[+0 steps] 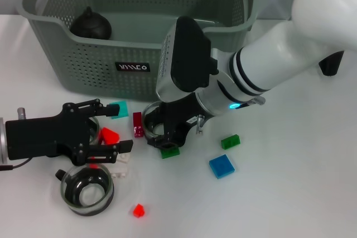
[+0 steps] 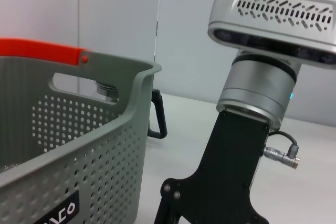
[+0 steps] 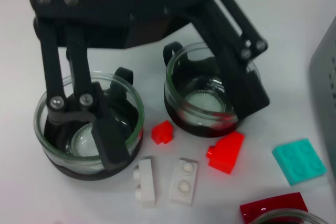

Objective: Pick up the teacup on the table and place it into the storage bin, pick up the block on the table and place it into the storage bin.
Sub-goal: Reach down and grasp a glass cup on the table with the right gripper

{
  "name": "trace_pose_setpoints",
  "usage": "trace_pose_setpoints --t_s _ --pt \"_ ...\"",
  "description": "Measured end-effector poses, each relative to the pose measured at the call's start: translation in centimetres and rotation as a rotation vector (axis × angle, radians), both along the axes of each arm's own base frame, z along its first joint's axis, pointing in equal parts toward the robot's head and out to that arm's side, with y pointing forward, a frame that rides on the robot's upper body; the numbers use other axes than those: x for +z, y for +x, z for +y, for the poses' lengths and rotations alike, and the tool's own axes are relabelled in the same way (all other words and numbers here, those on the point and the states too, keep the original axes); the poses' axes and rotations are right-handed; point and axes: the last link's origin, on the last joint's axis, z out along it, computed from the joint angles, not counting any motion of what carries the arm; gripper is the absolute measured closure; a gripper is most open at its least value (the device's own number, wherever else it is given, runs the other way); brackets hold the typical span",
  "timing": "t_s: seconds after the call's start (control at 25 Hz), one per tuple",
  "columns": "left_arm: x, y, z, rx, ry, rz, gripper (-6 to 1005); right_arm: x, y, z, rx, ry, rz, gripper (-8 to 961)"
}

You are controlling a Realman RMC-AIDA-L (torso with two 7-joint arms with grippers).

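Observation:
The grey-green storage bin point(image 1: 95, 65) stands at the back, its wall also filling the left part of the left wrist view point(image 2: 79, 145). One glass teacup point(image 1: 86, 190) sits front left. A second teacup point(image 1: 89, 122) lies under my left gripper point(image 1: 118, 128), which is open above a red block point(image 1: 109, 135). A third teacup point(image 1: 152, 116) is partly hidden beneath my right gripper point(image 1: 165, 137), beside a green block point(image 1: 170, 151). The right wrist view shows the left gripper point(image 3: 184, 129) spread over two teacups point(image 3: 86, 129) point(image 3: 207, 95) and the red block point(image 3: 227, 153).
A dark round object point(image 1: 90, 24) lies inside the bin. Scattered blocks: teal point(image 1: 118, 108), dark red point(image 1: 137, 125), green point(image 1: 230, 141), blue point(image 1: 221, 166), small red point(image 1: 138, 210), white point(image 1: 120, 163). The right arm point(image 1: 279, 59) crosses in front of the bin.

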Motion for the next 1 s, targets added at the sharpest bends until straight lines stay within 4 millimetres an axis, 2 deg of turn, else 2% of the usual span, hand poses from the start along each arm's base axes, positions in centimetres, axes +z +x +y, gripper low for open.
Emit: trace_pose_setpoints --t_s 1.0 --pt "-0.2 -0.2 0.0 0.002 0.008 0.0 141 -1.3 1.4 -0.2 -0.026 0.028 0.026 436"
